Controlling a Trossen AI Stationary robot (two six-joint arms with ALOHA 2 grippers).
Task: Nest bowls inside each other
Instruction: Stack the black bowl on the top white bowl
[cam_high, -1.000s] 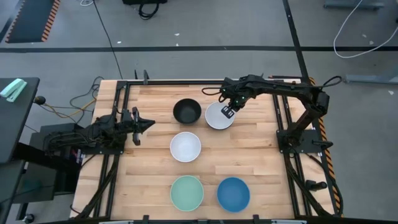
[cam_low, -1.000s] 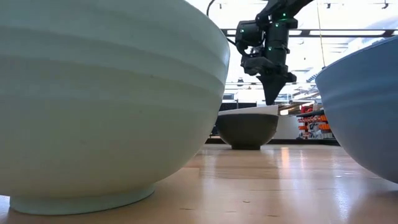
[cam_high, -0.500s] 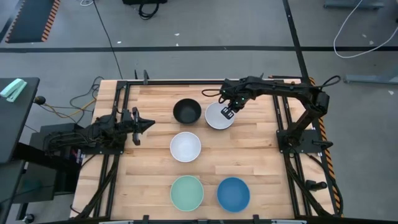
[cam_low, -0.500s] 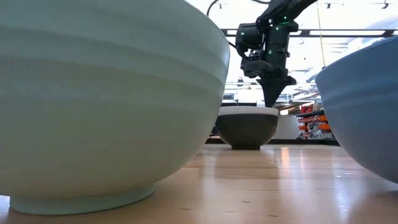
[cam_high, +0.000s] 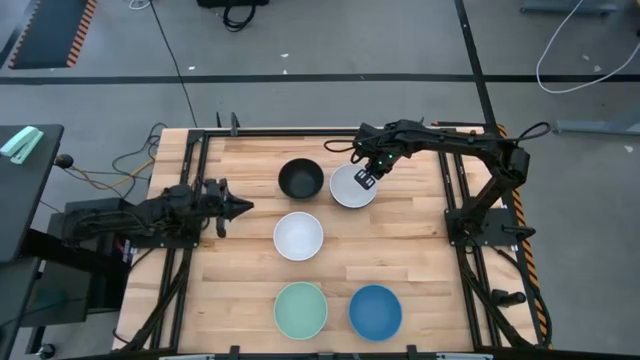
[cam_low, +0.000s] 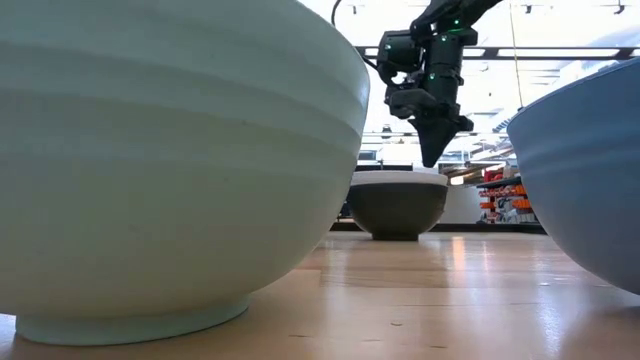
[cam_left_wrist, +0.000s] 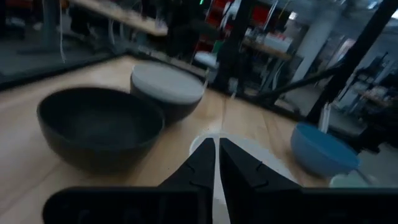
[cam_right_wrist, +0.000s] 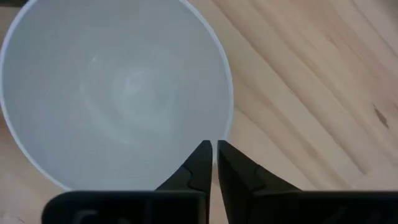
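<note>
The right gripper (cam_high: 368, 181) hovers just above the rim of a white bowl (cam_high: 350, 187) that sits nested in a black bowl (cam_low: 397, 208) at the far side of the table (cam_high: 420, 250). Its fingers are nearly together with only a thin gap, and they hold nothing. The left gripper (cam_high: 237, 208) is starting to move, well above the table at the left edge, its fingers likewise almost closed and empty.

An empty black bowl (cam_high: 300, 179) stands just beside the nested pair, a second white bowl (cam_high: 298, 236) sits at mid-table, and the mint green bowl (cam_high: 301, 309) and blue bowl (cam_high: 375, 312) lie near the front.

The bowls look rigid, smooth and glossy, probably light, though whether ceramic or plastic is hard to tell. Slick walls suit a pinch across the rim, one finger inside and one outside.
</note>
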